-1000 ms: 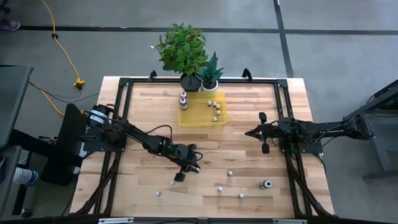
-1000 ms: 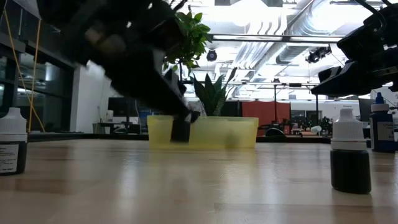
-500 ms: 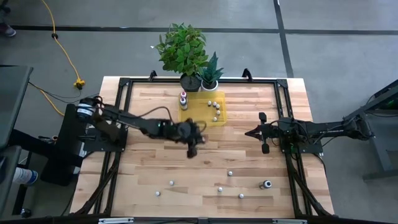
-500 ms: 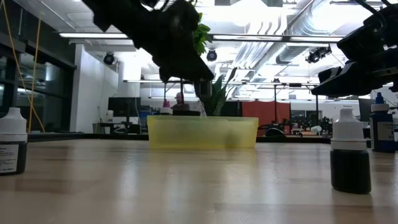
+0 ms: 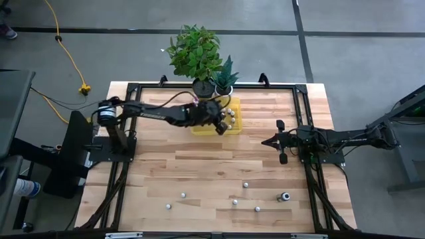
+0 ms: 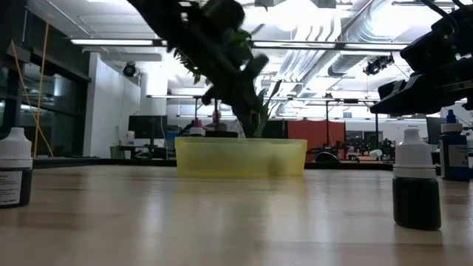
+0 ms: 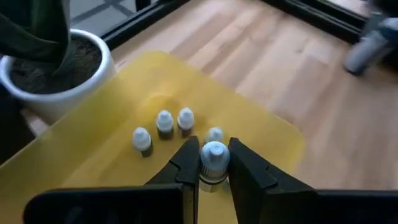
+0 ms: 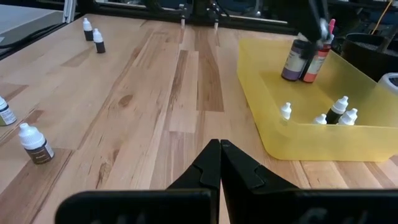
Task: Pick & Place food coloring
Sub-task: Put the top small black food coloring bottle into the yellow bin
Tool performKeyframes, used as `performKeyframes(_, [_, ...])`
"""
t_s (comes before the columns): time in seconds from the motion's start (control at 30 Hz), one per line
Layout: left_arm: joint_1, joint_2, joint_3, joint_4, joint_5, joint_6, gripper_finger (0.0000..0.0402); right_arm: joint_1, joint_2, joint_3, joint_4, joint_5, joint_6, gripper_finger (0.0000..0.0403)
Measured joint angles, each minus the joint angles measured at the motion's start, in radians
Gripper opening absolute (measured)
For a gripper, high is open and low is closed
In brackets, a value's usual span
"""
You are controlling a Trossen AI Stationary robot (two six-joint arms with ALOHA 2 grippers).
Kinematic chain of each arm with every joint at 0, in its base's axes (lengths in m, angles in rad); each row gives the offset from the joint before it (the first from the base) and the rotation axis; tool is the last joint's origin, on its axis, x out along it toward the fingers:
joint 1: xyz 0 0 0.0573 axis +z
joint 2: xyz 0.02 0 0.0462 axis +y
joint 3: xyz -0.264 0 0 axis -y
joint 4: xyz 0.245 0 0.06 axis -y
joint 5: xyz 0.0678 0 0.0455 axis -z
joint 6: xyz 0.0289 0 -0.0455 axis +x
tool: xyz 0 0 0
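The left gripper (image 7: 214, 163) hangs over the yellow tray (image 5: 201, 126) at the table's (image 5: 159, 166) twelve o'clock edge, its fingers (image 7: 188, 163) pinched on a small white-capped food coloring bottle (image 7: 214, 160), held upright above the tray floor. Below it in the tray stand five more small bottles (image 7: 165, 122), close together, and two larger bottles (image 8: 303, 60), one dark-bodied and one reddish, stand at the tray's far corner near the plant pots (image 5: 214, 87). The right gripper (image 8: 220, 160) waits at the table's three o'clock side, pointed toward the centre, fingers pressed together and holding nothing. Loose bottles (image 5: 245, 185) are scattered toward six o'clock, five small ones and what looks like a larger dark one (image 5: 285, 196), though it is too small to be sure. In the low view, two of them stand upright near the camera, at nine o'clock (image 6: 15, 176) and three o'clock (image 6: 415, 187).
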Motion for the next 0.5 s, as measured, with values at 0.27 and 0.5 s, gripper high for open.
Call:
performKeyframes(0.27, [0.044, 0.137, 0.089, 0.056, 0.000, -0.069, 0.0047, 0.000, 0.000, 0.000, 0.000, 0.000, 0.000, 0.0000])
performKeyframes(0.5, [0.048, 0.187, 0.087, 0.141, 0.007, -0.097, 0.0047, 0.000, 0.000, 0.000, 0.000, 0.000, 0.000, 0.0000])
